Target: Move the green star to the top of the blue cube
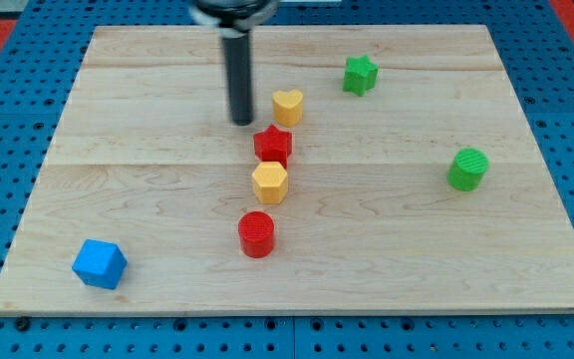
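Note:
The green star [360, 75] lies near the view's top, right of centre. The blue cube [100, 263] sits at the view's bottom left corner of the board, far from the star. My tip [241, 122] stands at the upper middle of the board, just left of the yellow heart [287, 106] and above-left of the red star [273, 146]. The tip is well left of the green star and touches no block.
A yellow hexagon [269, 182] and a red cylinder [256, 233] lie in a column below the red star. A green cylinder [467, 169] sits at the right. The wooden board [147, 189] rests on a blue pegboard surface.

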{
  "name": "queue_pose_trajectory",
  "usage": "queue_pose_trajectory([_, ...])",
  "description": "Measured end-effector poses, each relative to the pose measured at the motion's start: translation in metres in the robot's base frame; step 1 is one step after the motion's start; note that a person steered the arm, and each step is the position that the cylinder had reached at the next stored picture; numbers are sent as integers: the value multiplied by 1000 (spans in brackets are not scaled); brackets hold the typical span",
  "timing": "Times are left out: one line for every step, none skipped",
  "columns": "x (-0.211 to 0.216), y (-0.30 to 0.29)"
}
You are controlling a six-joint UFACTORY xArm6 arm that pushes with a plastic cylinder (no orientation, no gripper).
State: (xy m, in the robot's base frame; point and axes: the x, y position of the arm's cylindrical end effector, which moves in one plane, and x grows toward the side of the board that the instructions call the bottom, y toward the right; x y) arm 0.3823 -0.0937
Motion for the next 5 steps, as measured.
queue_pose_trajectory([70,-73])
queue_pose_trajectory([106,-49])
queue_pose_trajectory([12,-26])
queue_pose_trajectory([-98,22])
queue_pose_trajectory([-154,129])
